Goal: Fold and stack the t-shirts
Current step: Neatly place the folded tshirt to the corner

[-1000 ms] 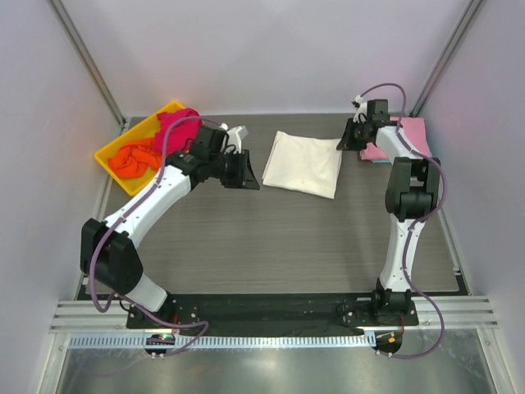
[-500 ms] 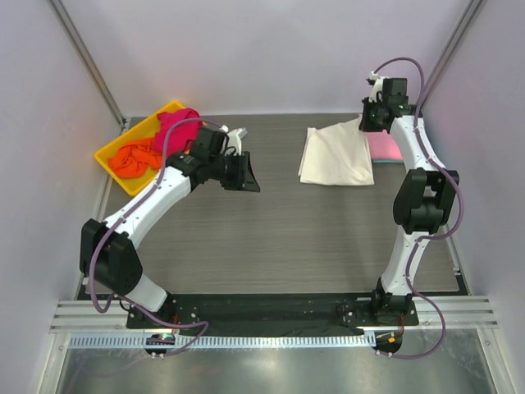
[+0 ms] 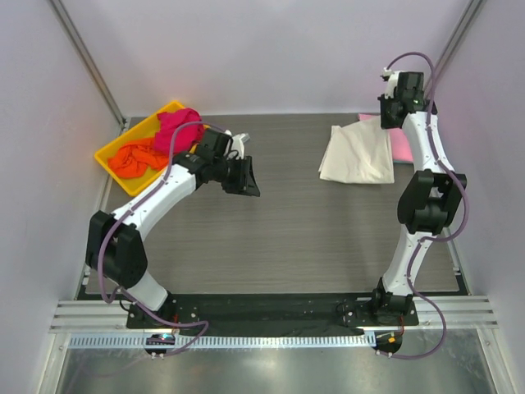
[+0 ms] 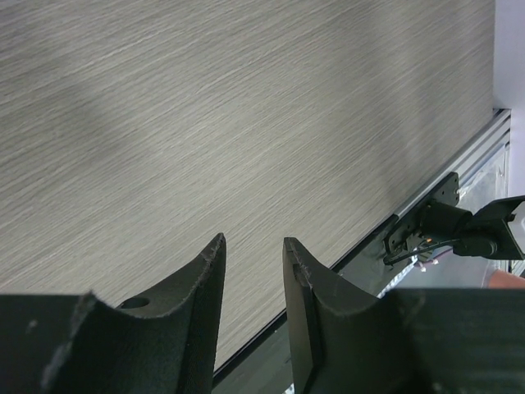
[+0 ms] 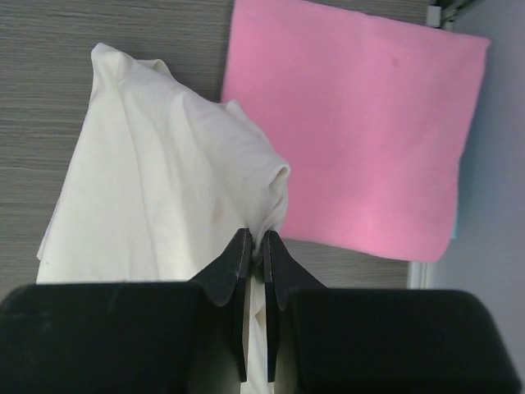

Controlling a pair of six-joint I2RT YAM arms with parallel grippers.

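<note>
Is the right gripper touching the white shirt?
Touching. The right wrist view shows the right gripper pinched shut on a fold of the white shirt.

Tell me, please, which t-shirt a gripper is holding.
The cream-white t-shirt, pinched by the right gripper; the pink one lies free, the magenta and orange ones in the yellow tray.

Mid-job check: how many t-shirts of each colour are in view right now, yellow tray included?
Cream-white t-shirt: 1
Pink t-shirt: 1
Teal t-shirt, only an edge showing under the pink: 1
Magenta t-shirt: 1
Orange t-shirt, bunched, possibly more: 1
Total: 5
</note>
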